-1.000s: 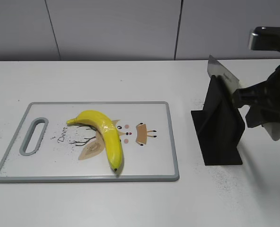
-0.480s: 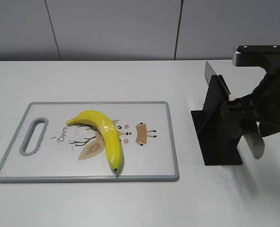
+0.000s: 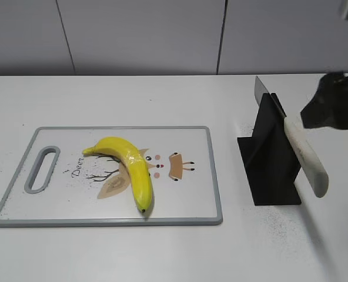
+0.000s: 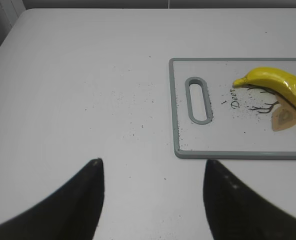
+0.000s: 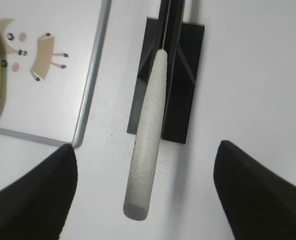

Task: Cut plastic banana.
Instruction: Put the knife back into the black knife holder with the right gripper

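So the right gripper (image 5: 145, 192) has let go of the knife (image 3: 303, 154) and pulled up and away. Half a second ago it was wrapped around the pale handle down by the black knife stand (image 3: 271, 161); now only a dark chunk of the arm shows at the right edge of the exterior view, above the handle and clear of it. From the right wrist view its two fingers are spread wide with the handle between them, not touching either one.

The knife itself sits in the stand, blade tip poking out the top back, handle sloping down toward the front right. It looks the same as it did half a second ago.

The banana (image 3: 130, 167) hasn't budged: whole, lying curved on the white cutting board (image 3: 186, 205), over the little deer drawing, stem toward the board's handle slot.

Left gripper (image 4: 153, 177) hovers open over bare table (image 4: 78, 90), just off the board's handle end.
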